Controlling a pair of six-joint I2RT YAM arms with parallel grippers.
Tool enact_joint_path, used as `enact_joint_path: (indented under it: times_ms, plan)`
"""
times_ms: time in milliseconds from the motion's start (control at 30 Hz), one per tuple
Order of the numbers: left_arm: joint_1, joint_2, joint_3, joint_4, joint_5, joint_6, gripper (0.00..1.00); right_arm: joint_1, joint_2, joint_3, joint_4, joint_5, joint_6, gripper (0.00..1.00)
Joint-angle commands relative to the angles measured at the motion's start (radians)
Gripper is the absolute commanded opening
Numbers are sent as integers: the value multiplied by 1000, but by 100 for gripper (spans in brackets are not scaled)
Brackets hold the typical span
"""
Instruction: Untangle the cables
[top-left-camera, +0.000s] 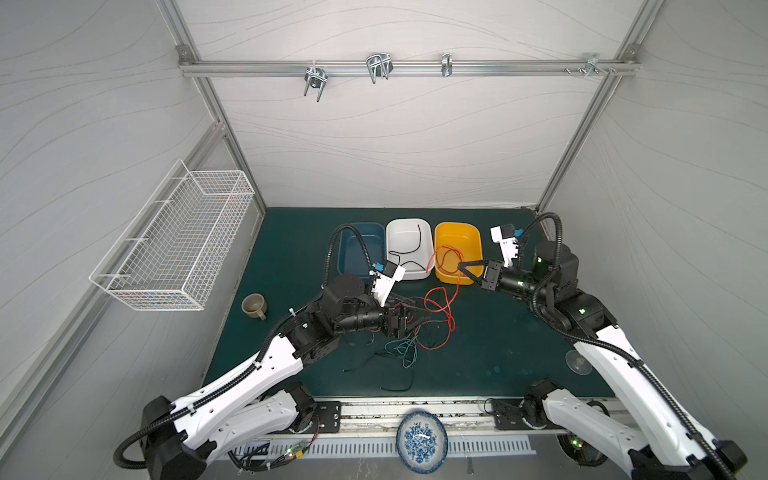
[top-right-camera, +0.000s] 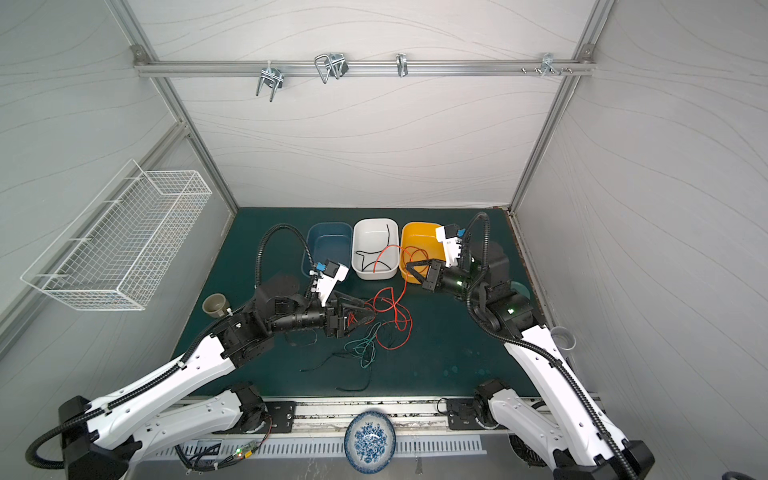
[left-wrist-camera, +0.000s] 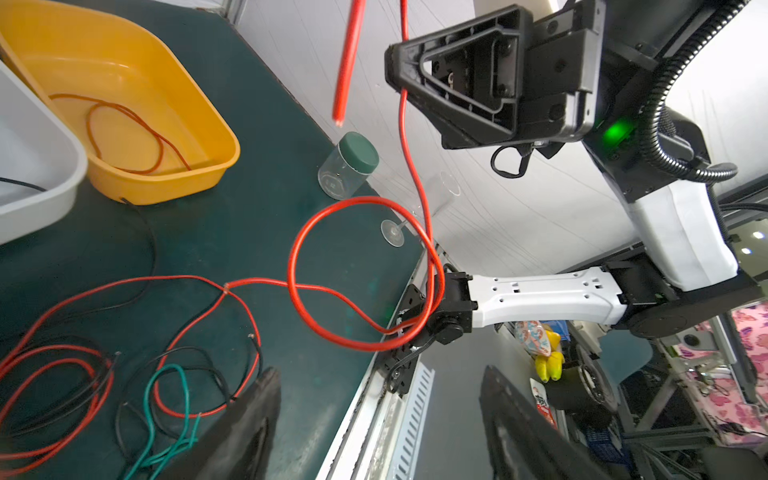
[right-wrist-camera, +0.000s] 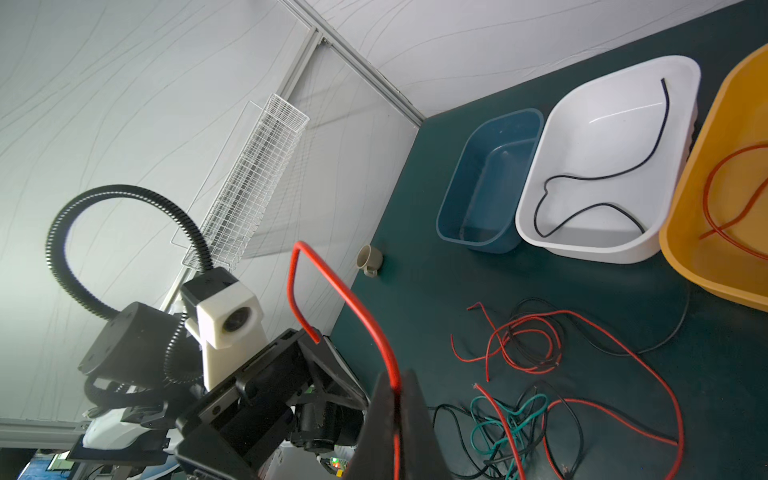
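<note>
One red cable (left-wrist-camera: 361, 201) pinched in right hand (right-wrist-camera: 397, 390), left hand (left-wrist-camera: 380, 419) spread wide above tangled cables (left-wrist-camera: 166, 374).

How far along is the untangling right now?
Done: one black cable in the white tub, one red cable in the yellow tub; blue tub empty. In hand: right gripper shut on a lifted red cable; left gripper open at the pile. Left: that red, black and green pile on the mat.
</note>
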Motion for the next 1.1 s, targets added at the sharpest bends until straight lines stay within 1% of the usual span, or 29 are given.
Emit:
enact_joint_path:
  times_ms: [0,133,267,367,533,767,933,1067]
  plan:
    - [-30,27,2,150,26,-88,77,13,-24,-18,97,-30,29,0]
    - [-59,59,15,158,25,-91,77,22,-27,-33,137,-60,37,0]
    - [-58,63,17,147,14,-84,76,31,-44,-45,171,-86,39,0]
    - [-59,64,17,154,10,-90,73,35,-55,-55,178,-86,38,0]
    - [-58,66,26,158,15,-96,59,40,-48,-72,178,-102,43,0]
    - [-59,66,36,150,13,-93,40,69,-64,-120,179,-86,38,0]
    - [-58,55,42,130,1,-83,28,68,-86,-161,168,-73,33,0]
    - [-59,46,40,125,-10,-77,20,69,-96,-172,160,-67,27,0]
